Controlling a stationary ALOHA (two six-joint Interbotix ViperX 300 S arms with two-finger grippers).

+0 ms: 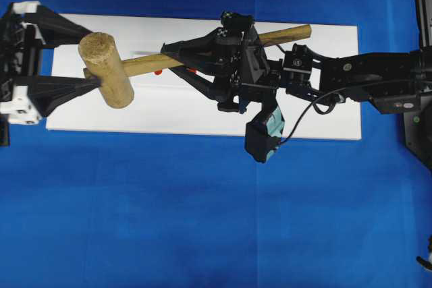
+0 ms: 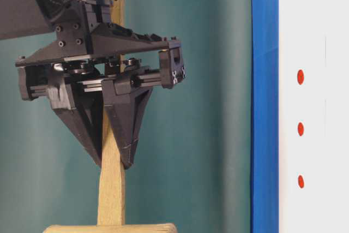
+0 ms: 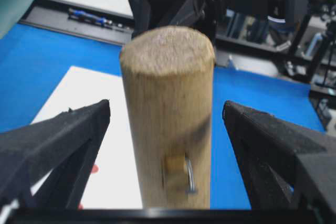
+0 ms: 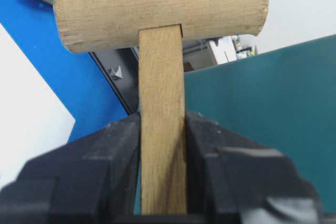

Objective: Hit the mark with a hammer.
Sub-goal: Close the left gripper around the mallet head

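Observation:
The hammer hangs above the white board (image 1: 202,109), its thick head (image 1: 106,69) at the left and its handle (image 1: 290,33) running right. My right gripper (image 1: 174,60) is shut on the handle, the fingers pressed against both flat sides (image 4: 161,124). My left gripper (image 1: 93,57) stands open round the head (image 3: 167,114), with a gap on either side and no contact. Red marks (image 1: 158,71) peek out from under the handle. In the table-level view three red marks (image 2: 300,129) lie in a row on the board.
Blue cloth (image 1: 169,220) surrounds the board. The right arm and its wrist camera (image 1: 264,136) stretch over the board's right half. A teal backdrop (image 2: 207,107) stands behind. Black equipment (image 1: 420,119) sits at the right edge.

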